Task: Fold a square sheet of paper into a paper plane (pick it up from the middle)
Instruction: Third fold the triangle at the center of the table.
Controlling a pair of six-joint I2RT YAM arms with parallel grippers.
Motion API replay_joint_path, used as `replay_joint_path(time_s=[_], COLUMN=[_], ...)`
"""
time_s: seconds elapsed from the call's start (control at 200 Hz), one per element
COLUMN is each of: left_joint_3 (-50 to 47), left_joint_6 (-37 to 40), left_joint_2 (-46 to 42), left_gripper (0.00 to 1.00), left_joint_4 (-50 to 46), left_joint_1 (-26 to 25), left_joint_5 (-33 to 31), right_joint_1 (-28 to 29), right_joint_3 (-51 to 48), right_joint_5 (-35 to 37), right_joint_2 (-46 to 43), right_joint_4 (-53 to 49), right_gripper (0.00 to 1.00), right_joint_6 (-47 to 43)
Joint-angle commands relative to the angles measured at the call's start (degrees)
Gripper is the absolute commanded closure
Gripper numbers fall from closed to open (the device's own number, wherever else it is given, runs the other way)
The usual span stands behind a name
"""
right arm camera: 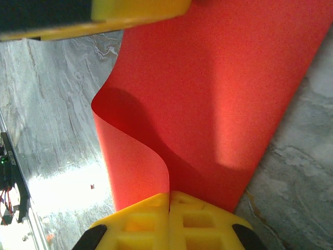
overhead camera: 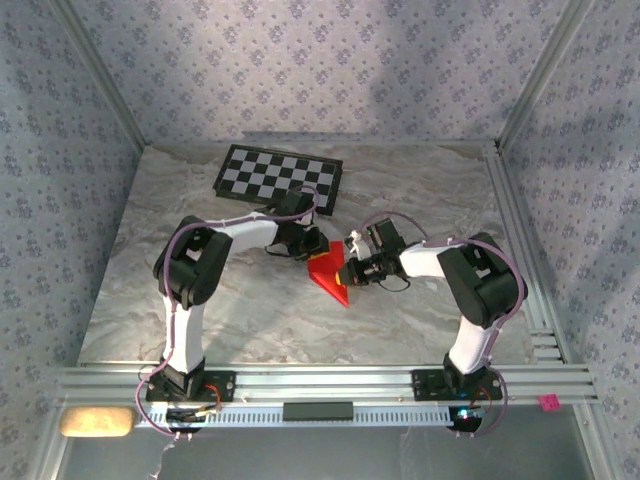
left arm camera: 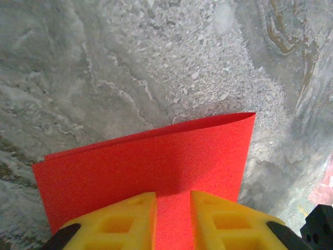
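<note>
The square sheet of paper (overhead camera: 330,272) is bright red and folded into a pointed shape, its tip toward the near side of the table. My left gripper (overhead camera: 308,245) is over its far edge. In the left wrist view its yellow fingers (left arm camera: 125,219) stand a little apart, with the flat red paper (left arm camera: 156,156) showing in the gap (left arm camera: 173,208). My right gripper (overhead camera: 352,270) is at the sheet's right side. In the right wrist view it (right arm camera: 169,208) is shut on the paper (right arm camera: 218,94), and a loose layer curls up beside the pinch.
A black-and-white checkerboard (overhead camera: 280,175) lies at the back of the marble table (overhead camera: 222,291), just behind the left arm. A yellow finger of the left gripper (right arm camera: 135,8) crosses the top of the right wrist view. Aluminium rails (overhead camera: 530,260) run along the right and near edges.
</note>
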Motion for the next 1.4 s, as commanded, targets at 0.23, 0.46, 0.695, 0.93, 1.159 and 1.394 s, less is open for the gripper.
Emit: replay_joint_path(time_s=[0.23, 0.46, 0.695, 0.93, 1.159, 1.394], left_joint_3=[-7.83, -18.91, -25.99, -28.86, -30.03, -30.06], left_joint_6=[-4.38, -15.27, -23.03, -23.5, -23.75, -22.87], left_joint_2=[-12.92, -16.32, -14.34, -15.16, -14.74, -14.2], left_gripper=[0.83, 0.92, 0.94, 0.94, 0.95, 0.95], left_joint_4=[5.45, 21.03, 32.96, 33.46, 34.27, 33.6], left_joint_1=[-1.01, -5.38, -8.39, -8.28, -8.33, -8.33], left_joint_5=[-1.05, 1.94, 1.0, -0.22, 0.34, -0.04], right_joint_1=[-0.12, -0.2, -0.31, -0.24, -0.21, -0.3], right_joint_3=[-2.33, -3.05, -3.46, -3.72, -3.9, -4.1], right_joint_5=[1.9, 1.75, 2.09, 2.35, 2.44, 2.47], right_joint_2=[0.57, 0.35, 0.28, 0.35, 0.37, 0.55], right_joint_4=[1.06, 2.32, 2.82, 2.93, 2.96, 3.19], right_gripper=[1.0, 1.0, 1.0, 1.0, 1.0, 1.0], right_joint_6=[1.34, 2.48, 2.87, 3.05, 3.05, 3.05])
